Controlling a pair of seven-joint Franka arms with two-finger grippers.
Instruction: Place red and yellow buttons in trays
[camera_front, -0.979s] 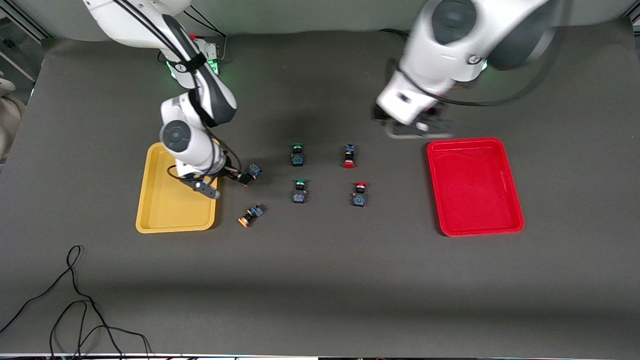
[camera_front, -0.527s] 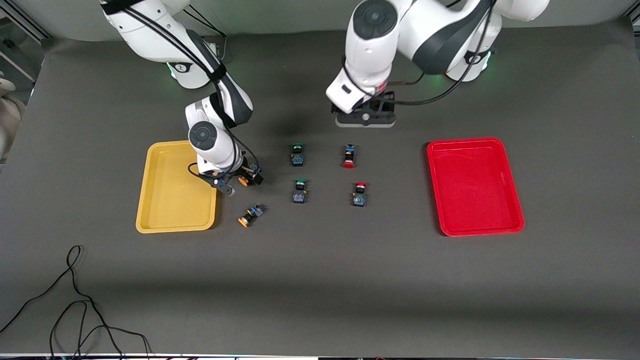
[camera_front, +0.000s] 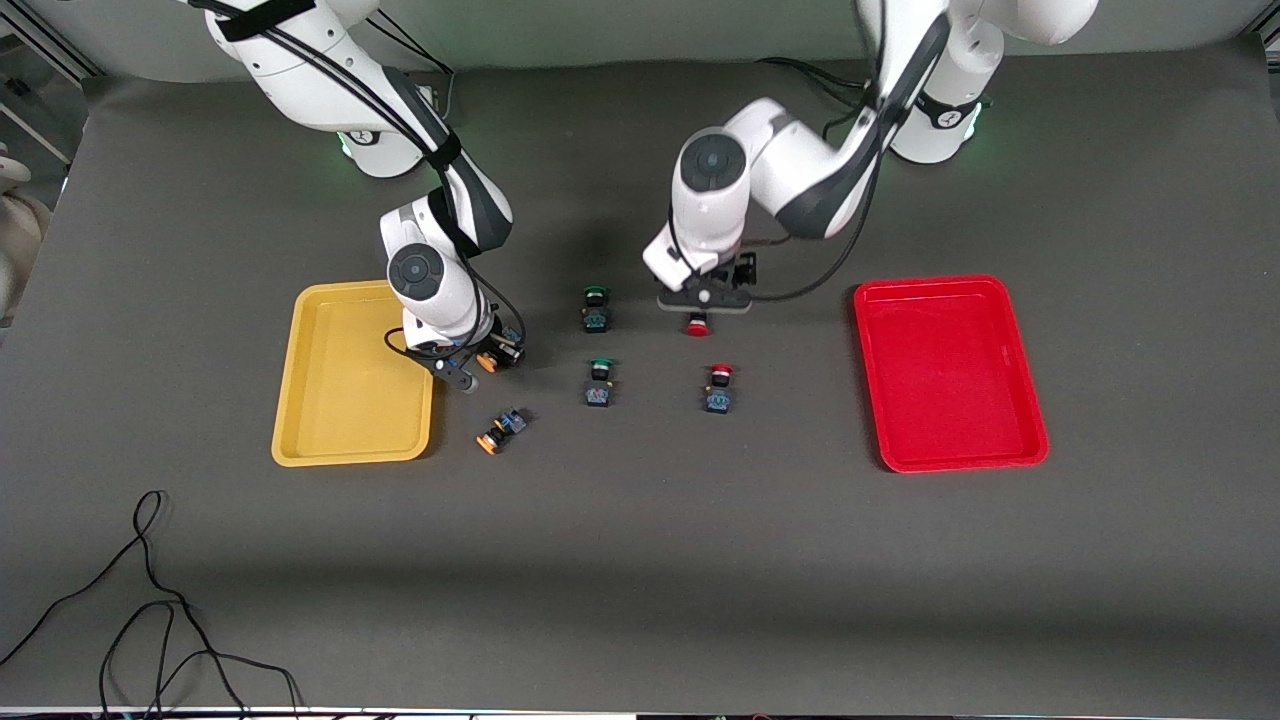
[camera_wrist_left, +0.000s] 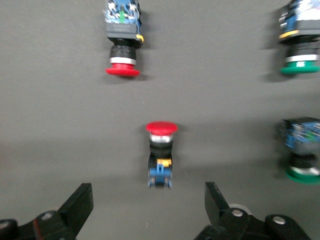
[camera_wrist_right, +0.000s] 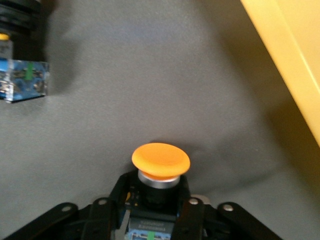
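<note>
Orange-capped button (camera_wrist_right: 160, 161) gripped by right end effector (camera_wrist_right: 150, 207) — beside yellow tray (camera_wrist_right: 290, 65).

Buttons (camera_front: 717, 388) on table; trays (camera_front: 352, 375) empty.

Dark grey surface (camera_front: 640, 560), a yellow tray (camera_front: 350, 440) and a bright red tray (camera_front: 950, 440), white-and-black arms, and black-and-blue buttons capped orange (camera_front: 489, 441), glossy orange (camera_wrist_right: 160, 159), red (camera_wrist_left: 161, 128), red again (camera_wrist_left: 122, 71) and green (camera_front: 599, 366).
</note>
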